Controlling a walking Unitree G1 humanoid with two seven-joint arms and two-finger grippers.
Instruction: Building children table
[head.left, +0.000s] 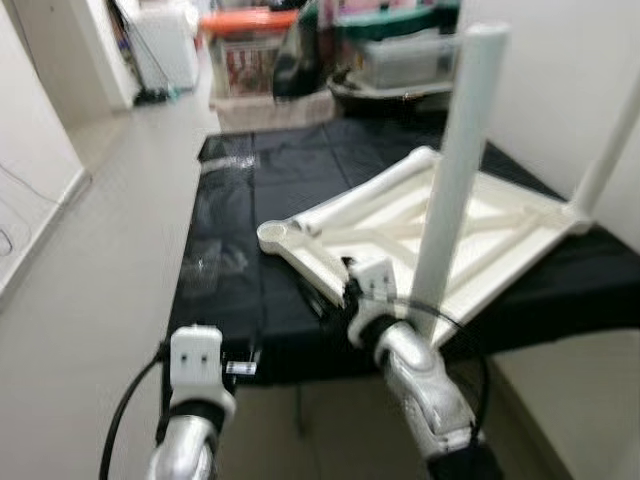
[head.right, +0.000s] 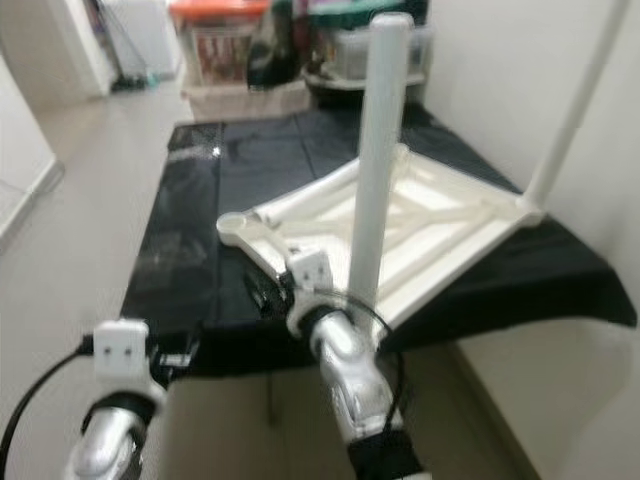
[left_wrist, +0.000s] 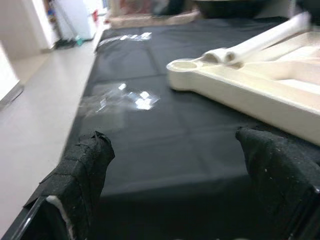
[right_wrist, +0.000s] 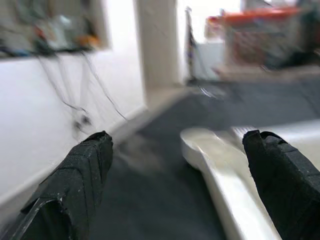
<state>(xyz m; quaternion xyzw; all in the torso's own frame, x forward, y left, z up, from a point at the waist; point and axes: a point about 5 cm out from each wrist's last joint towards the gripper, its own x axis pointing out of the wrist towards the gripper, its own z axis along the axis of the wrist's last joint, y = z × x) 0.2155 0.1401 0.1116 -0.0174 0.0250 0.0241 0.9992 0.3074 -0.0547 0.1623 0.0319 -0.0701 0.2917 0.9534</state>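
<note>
White tabletop upside down on black sheet — two legs up, rest missing. Left claw, right claw wide open, holding nothing.

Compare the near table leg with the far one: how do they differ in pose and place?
The near leg stands upright at the tabletop's front edge, beside the right hand; the far leg rises at the tabletop's far right corner and leans slightly. The near leg's rounded top is in view; the far leg's top runs out of frame. Both are white round tubes on the same upturned white tabletop, which lies on the black sheet.
</note>
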